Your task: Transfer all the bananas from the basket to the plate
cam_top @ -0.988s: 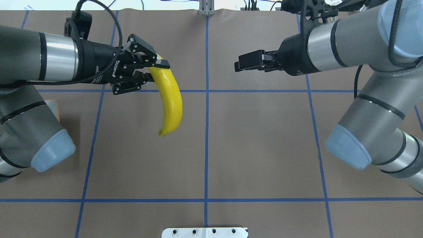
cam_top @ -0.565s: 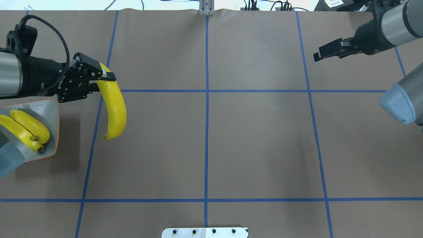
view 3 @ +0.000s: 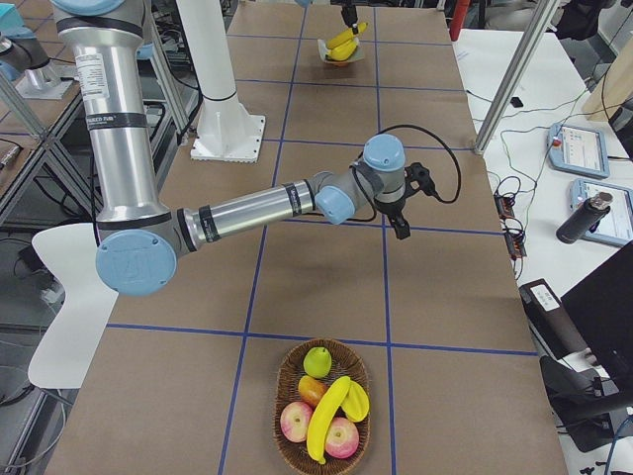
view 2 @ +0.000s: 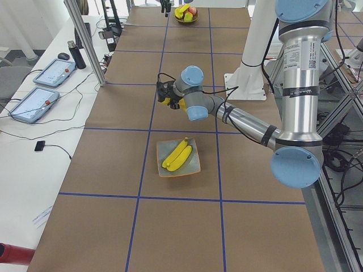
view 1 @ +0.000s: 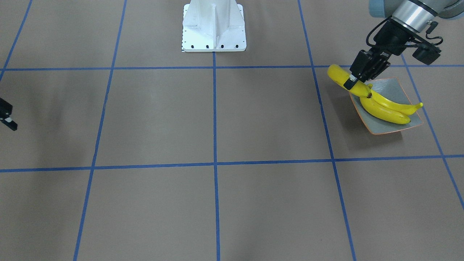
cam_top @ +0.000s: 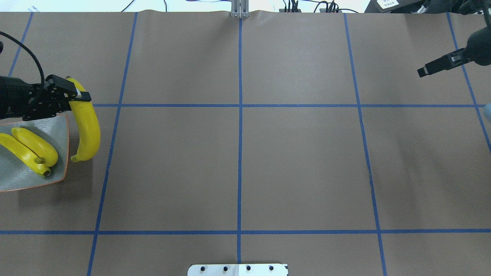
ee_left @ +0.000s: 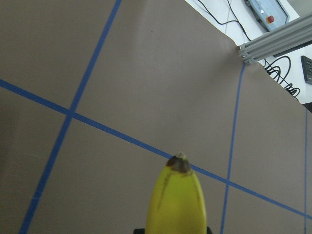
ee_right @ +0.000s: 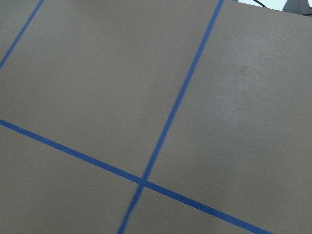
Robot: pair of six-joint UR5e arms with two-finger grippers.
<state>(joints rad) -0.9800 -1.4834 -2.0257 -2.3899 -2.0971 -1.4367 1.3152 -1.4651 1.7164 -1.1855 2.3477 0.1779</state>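
Observation:
My left gripper is shut on the stem end of a yellow banana and holds it above the table, just beside the plate's edge. The grey-green plate with an orange rim holds two bananas. In the front-facing view the gripper and held banana are at the plate's far corner. The left wrist view shows the banana's tip. My right gripper hangs empty at the far right, seen edge-on. A wicker basket holds one more banana.
The basket also holds apples and a green fruit. The white robot base stands mid-table on my side. Blue tape lines cross the brown table. A side table with tablets and cables runs along the far edge.
My left arm has carried the banana leftwards to the plate's edge, uncovering the plate and its two bananas. My right arm has drawn back to the right.

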